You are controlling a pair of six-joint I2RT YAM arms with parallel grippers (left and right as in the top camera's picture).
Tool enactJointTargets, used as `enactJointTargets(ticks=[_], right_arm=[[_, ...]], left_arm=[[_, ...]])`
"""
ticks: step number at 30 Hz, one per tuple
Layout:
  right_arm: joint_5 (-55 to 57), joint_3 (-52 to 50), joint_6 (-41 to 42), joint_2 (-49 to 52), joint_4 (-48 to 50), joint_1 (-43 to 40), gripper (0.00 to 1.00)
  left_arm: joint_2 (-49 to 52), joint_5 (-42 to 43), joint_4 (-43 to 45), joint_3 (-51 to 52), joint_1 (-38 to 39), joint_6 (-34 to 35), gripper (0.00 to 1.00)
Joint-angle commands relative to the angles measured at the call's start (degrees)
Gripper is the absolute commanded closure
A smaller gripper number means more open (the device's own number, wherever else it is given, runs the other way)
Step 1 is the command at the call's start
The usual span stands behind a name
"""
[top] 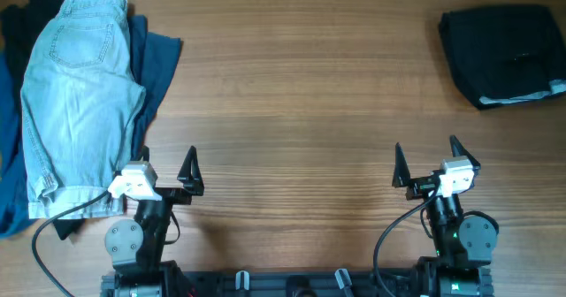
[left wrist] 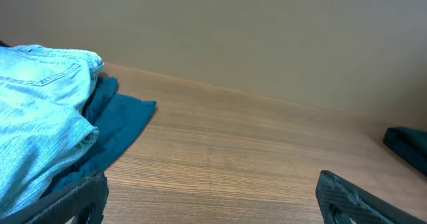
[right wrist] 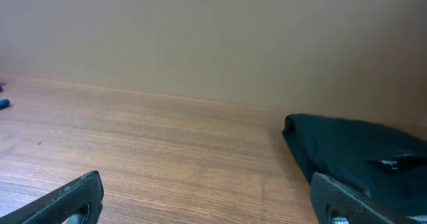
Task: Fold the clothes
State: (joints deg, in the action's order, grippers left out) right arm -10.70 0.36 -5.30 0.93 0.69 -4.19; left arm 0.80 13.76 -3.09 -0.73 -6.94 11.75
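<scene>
Pale blue denim shorts [top: 81, 94] lie folded lengthwise at the far left of the table, on top of dark navy garments [top: 159, 67]. In the left wrist view the shorts [left wrist: 37, 117] and the navy cloth [left wrist: 120, 117] lie to the left. A folded black garment [top: 504, 54] sits at the back right; it also shows in the right wrist view [right wrist: 353, 151]. My left gripper [top: 166, 163] is open and empty, just right of the shorts' hem. My right gripper [top: 426, 160] is open and empty near the front edge.
The wooden table [top: 292, 94] runs between the two piles. A black cable [top: 53, 222] loops at the front left next to the left arm's base. Another cable [top: 389, 235] curves beside the right arm's base.
</scene>
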Motion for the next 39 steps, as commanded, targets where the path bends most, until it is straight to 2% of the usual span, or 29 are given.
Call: enactJointTargets(ticks=[1, 4, 10, 11, 13, 14, 17, 19, 22, 24, 27, 29, 31, 33, 36, 39], right_arm=[[-0.92, -0.07, -0.72, -0.28, 0.24, -0.28, 0.0], [-1.09, -0.07, -0.48, -0.28, 1.33, -0.28, 0.0], [-11.06, -0.07, 0.07, -0.28, 4.9, -0.28, 0.0], [-12.83, -0.07, 1.57, -0.28, 5.92, -0.28, 0.0], [-14.73, -0.04, 6.62, -0.28, 8.33, -0.28, 0.0], [-15.43, 0.04, 9.7, -0.04, 10.75, -0.28, 0.0], [-16.57, 3.93, 13.49, 4.13, 13.77, -0.28, 0.0], [-17.05, 9.07, 14.43, 10.62, 14.75, -0.28, 0.0], [-22.29, 20.44, 14.36, 26.67, 14.99, -0.28, 0.0], [-27.91, 28.33, 14.51, 37.24, 14.49, -0.28, 0.0], [-31.19, 41.62, 14.73, 52.43, 7.85, -0.28, 0.0], [-33.2, 52.83, 14.23, 63.63, -2.03, -0.28, 0.0], [-37.66, 62.49, 10.32, 73.09, -10.99, -0.28, 0.0], [-43.87, 65.94, 9.97, 79.38, -12.02, -0.28, 0.0], [-43.34, 65.94, 10.75, 83.67, -13.2, -0.28, 0.0], [-43.34, 65.94, 9.57, 86.42, -12.46, -0.28, 0.0]], left_arm=[[-0.31, -0.28, -0.11, 0.42, -0.48, 0.72, 0.0], [-0.31, -0.28, -0.11, 0.42, -0.48, 0.72, 0.0], [-0.31, -0.28, 0.07, 0.42, -0.48, 0.72, 0.0], [-0.31, -0.22, 0.24, 0.42, -0.48, 0.83, 0.0], [-0.31, 2.38, 1.81, 0.26, -0.46, 6.58, 0.0], [-0.11, 4.44, 1.4, -0.92, -0.42, 6.73, 0.01], [5.51, 0.33, -3.96, -7.56, -0.44, 6.49, 0.0], [12.76, -1.03, -6.25, -13.14, -0.42, 6.47, 0.0], [29.97, -0.13, -8.09, -25.0, -0.42, 6.51, 0.0], [39.98, -0.26, -14.53, -33.62, -0.42, 6.49, 0.0], [53.75, -0.31, -26.18, -47.45, -0.42, 3.21, 0.0], [63.21, 0.17, -33.79, -58.12, -0.42, -0.35, 0.0], [71.14, 0.74, -40.76, -67.93, -0.42, -4.55, 0.0], [78.01, 3.17, -44.28, -75.67, -0.42, -6.23, 0.0], [81.11, 4.48, -44.04, -75.78, -0.42, -6.21, 0.0], [82.55, 4.83, -39.06, -75.82, -0.63, -6.58, 0.0]])
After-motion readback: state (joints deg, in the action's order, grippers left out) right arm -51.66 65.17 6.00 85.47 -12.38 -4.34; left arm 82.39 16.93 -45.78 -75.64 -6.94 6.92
